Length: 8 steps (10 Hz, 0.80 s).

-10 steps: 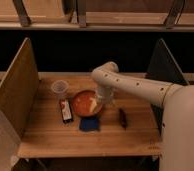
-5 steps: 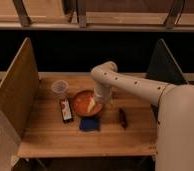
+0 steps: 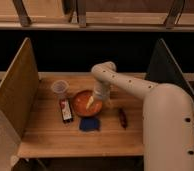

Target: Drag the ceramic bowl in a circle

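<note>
Bowl (image 3: 85, 104) is sitting near the middle of the table (image 3: 50, 140), just beside the cup (image 3: 60, 89). It is being reached from above by the gripper (image 3: 94, 102). The fingers are being held spread wide, and one is dipping inside the bowl's right side. Next to nothing is being moved since a second ago, so the circle is likely only being started.

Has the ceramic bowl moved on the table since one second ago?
No. The ceramic bowl sits as before, beside the clear cup and behind the blue object. The gripper reaches into it.
</note>
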### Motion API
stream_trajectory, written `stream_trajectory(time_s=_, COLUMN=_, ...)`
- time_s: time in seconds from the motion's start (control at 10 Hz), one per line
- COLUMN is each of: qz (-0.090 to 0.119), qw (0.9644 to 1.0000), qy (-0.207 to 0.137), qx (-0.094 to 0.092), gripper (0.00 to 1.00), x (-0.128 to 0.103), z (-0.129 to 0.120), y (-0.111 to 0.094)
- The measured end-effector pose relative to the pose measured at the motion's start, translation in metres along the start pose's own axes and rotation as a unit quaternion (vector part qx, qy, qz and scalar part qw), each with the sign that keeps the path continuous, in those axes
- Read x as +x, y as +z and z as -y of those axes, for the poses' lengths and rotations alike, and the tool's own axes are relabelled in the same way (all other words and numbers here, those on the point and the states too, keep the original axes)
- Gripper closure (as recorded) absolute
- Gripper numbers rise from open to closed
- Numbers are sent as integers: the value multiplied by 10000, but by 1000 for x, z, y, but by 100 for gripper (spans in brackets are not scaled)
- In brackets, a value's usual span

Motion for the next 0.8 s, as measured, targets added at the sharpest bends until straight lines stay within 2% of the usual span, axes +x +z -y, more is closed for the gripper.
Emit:
stream_trajectory(time_s=0.3, qz=-47, qw=10000, qy=37, qx=43, gripper=23, x=-2, z=3, y=8)
stream_trajectory(time_s=0.5, qz=-152, qw=9999, qy=-39, qx=55, gripper=38, x=3, z=2, y=17)
stream_trajectory(time_s=0.8, qz=-193, qw=9997, qy=-121, qx=67, gripper=68, x=6, z=6, y=26)
